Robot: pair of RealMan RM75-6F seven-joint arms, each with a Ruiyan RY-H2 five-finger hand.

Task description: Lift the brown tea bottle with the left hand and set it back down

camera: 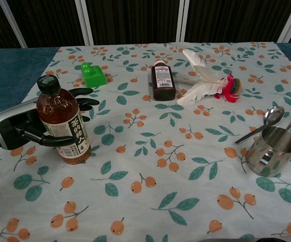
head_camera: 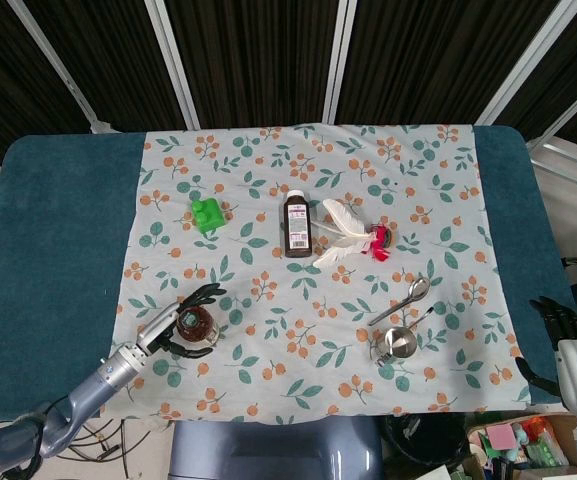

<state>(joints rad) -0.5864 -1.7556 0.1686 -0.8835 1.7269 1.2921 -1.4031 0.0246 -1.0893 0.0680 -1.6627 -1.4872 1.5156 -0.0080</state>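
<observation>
Left hand [camera: 21, 128] fingers [camera: 59, 141] clamped round upright tea bottle [camera: 62, 121]; right hand [head_camera: 558, 330] fingers indistinct.

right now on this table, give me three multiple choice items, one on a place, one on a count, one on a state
1. Where does the green toy block lie?
A. left of the lying dark bottle
B. inside the steel cup
C. on the feathers

2. How many spoons lie by the steel cup?
A. none
B. two
C. five

3. How does the brown tea bottle stand?
A. on its side
B. upright, the left hand around it
C. upside down

Key: 1 A, it sits left of that bottle. 2 B, two handles show. 3 B, cap up, fingers around it.
</observation>
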